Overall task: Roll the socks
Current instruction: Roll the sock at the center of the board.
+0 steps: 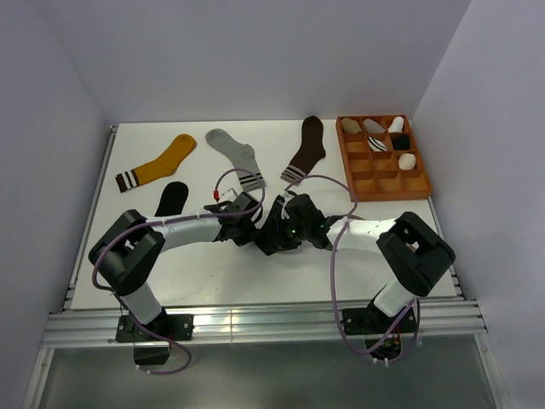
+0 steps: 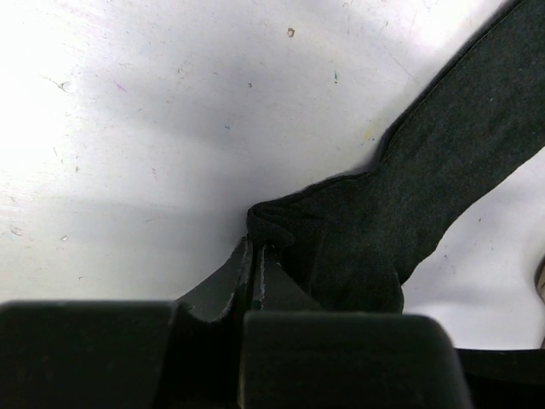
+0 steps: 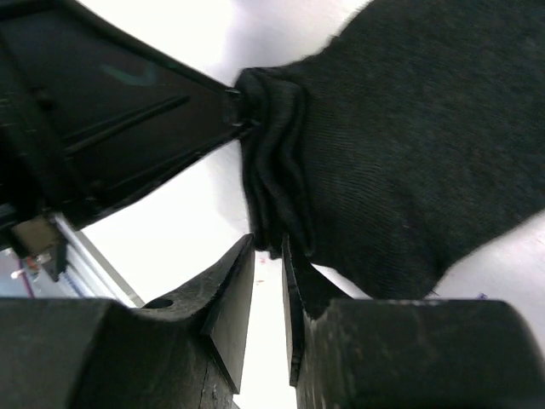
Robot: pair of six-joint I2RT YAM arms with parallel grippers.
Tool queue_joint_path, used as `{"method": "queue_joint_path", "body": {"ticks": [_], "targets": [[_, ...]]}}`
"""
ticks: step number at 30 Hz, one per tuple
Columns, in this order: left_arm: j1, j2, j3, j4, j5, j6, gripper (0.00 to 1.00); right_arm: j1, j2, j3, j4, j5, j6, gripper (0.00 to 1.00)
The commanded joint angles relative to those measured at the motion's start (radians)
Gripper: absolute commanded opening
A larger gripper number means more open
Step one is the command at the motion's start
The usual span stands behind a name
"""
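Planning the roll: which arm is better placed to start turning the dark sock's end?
Probably left: the left gripper is shut on the sock at its bunched end; the right gripper is nearly shut.

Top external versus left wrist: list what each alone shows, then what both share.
Only top external: the yellow sock, grey sock, brown sock, the tray and the right arm. Only left wrist: the left gripper pinched shut on the folded edge of the black sock, seen close. Both: the table and the left gripper itself, though from above its grip cannot be made out.
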Motion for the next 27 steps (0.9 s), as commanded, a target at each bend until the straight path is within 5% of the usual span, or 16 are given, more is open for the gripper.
{"method": "queue_joint_path", "body": {"ticks": [1, 9, 17, 27], "targets": [[0.003, 0.033, 0.006, -0.099, -0.051, 0.036, 0.00, -0.003, 0.007, 0.048, -0.039, 0.057, -0.005, 0.27], [0.003, 0.042, 0.018, -0.103, -0.044, 0.042, 0.00, 0.034, -0.079, 0.054, -0.108, 0.161, -0.097, 0.26], [0.003, 0.044, 0.033, -0.113, -0.035, 0.058, 0.00, 0.204, -0.206, -0.032, -0.007, 0.532, -0.255, 0.40], [0.003, 0.052, 0.044, -0.117, -0.019, 0.070, 0.00, 0.387, -0.137, -0.064, 0.120, 0.670, -0.416, 0.40]]}}
